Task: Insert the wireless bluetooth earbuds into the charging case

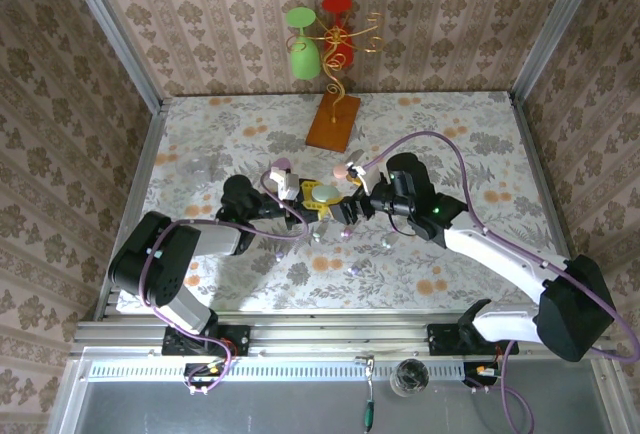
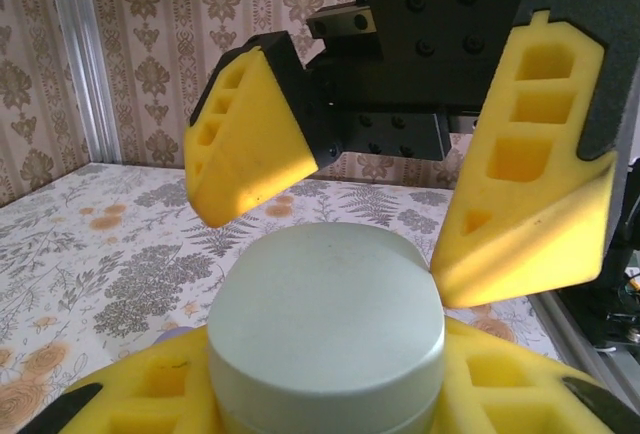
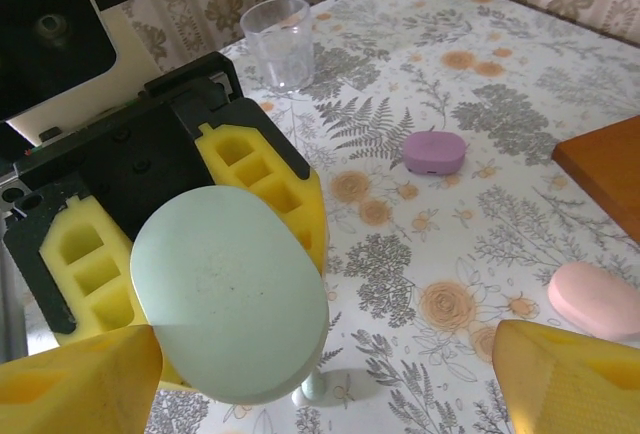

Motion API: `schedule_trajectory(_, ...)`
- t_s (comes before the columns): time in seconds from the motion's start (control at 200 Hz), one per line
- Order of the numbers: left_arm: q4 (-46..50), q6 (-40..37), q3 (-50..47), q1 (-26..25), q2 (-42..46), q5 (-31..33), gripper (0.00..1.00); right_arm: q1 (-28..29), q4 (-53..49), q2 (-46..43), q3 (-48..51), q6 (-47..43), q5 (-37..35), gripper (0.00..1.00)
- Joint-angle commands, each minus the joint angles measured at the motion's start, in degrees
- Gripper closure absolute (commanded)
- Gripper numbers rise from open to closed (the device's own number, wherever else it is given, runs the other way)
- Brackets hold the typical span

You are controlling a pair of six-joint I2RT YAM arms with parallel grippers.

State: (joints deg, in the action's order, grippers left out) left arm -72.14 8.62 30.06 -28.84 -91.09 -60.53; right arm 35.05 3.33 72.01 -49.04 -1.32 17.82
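The left gripper [image 1: 312, 200] is clamped on the mint charging case [image 2: 325, 324], holding it above the floral table [image 3: 480, 104]. The right gripper [image 2: 385, 189] faces it, jaws spread wide and empty. A small whitish earbud [image 3: 311, 388] lies on the table just beneath the case.

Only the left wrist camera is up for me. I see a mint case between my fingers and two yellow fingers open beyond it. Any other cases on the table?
Observer: Yes, a purple case lies on the table.
Operator: Just that one?
Observer: No, a pink case lies apart from it, near a wooden base.
Operator: Anything standing that I could knock over?
Observer: A clear cup stands upright on the left side of the table.
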Motion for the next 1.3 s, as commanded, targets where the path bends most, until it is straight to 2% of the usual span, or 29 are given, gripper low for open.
schedule_trajectory(0.0,-1.07,0.39,0.35,-0.43,1.17,-2.12,0.63,-0.22,4.39,-2.2,0.87,1.09,-7.16,0.14)
schedule_trajectory(0.585,-1.16,0.08,-0.4,-0.43,1.88,-4.21,0.63,-1.12,5.2,0.66,-2.1,6.82,-8.49,0.14)
schedule_trajectory(0.77,-1.16,0.13,-0.01,-0.25,1.45,-4.0,0.63,-2.1,6.78,-2.3,1.04,7.87,-2.71,0.14)
schedule_trajectory(0.965,-1.19,0.76,0.39,0.01,1.31,-4.15,0.63,-5.63,10.58,-6.06,4.53,12.23,3.16,0.13)
schedule_trajectory(1.205,-1.16,1.26,0.96,0.2,0.88,-4.4,0.63,-5.62,10.73,-5.71,4.74,7.65,10.46,0.11)
schedule_trajectory(1.295,-1.17,1.82,1.33,0.19,0.9,-4.58,0.63,-3.76,8.91,-4.78,3.81,3.59,11.43,0.12)
